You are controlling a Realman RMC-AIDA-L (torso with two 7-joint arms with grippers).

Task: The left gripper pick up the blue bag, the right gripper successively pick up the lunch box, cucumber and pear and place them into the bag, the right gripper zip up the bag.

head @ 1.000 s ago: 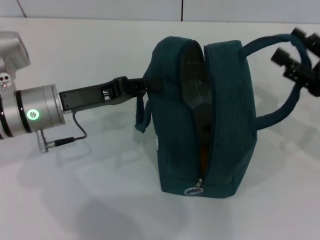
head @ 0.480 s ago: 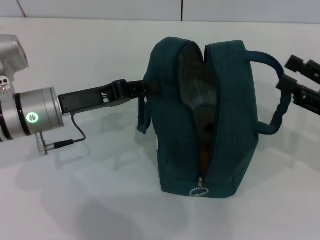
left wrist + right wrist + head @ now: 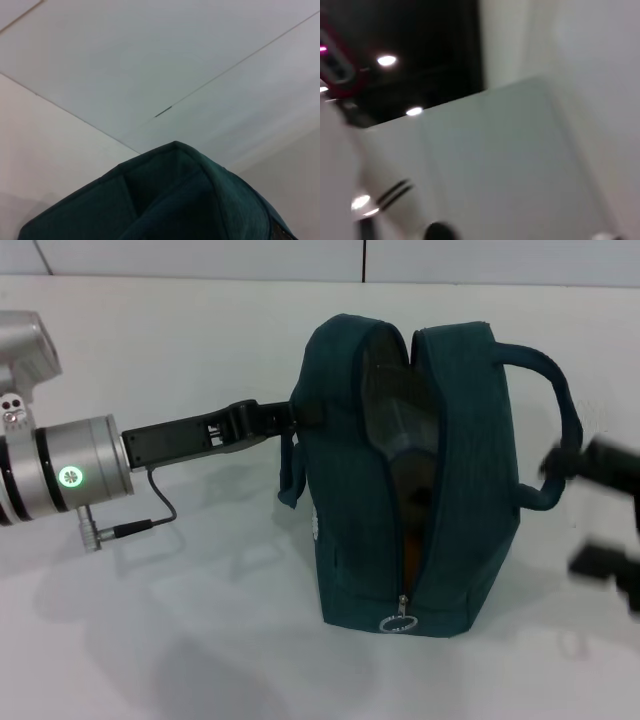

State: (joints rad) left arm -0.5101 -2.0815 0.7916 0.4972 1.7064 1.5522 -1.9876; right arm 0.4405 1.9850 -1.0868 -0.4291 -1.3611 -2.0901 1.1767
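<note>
The bag (image 3: 410, 490) stands upright, zipper gaping (pull low in front); left gripper (image 3: 285, 418) clamps its side; right gripper (image 3: 600, 515) spread apart.

Blue bag (image 3: 455, 490) showing matt woven cloth, metal ring pull (image 3: 400, 621); left gripper (image 3: 296, 412) showing matt black plastic; worktop (image 3: 180, 640) looking smooth white.

The blue bag (image 3: 410, 490) stands upright on the table (image 3: 180, 640), and its top is open. To the left of the bag is the left gripper (image 3: 290, 418). It reaches in from the side and touches the bag's upper left edge. To the right of the bag is the right gripper (image 3: 600, 515), just beside the bag's right handle (image 3: 556, 430). The zipper pull (image 3: 399, 622) hangs low on the bag's front end.
</note>
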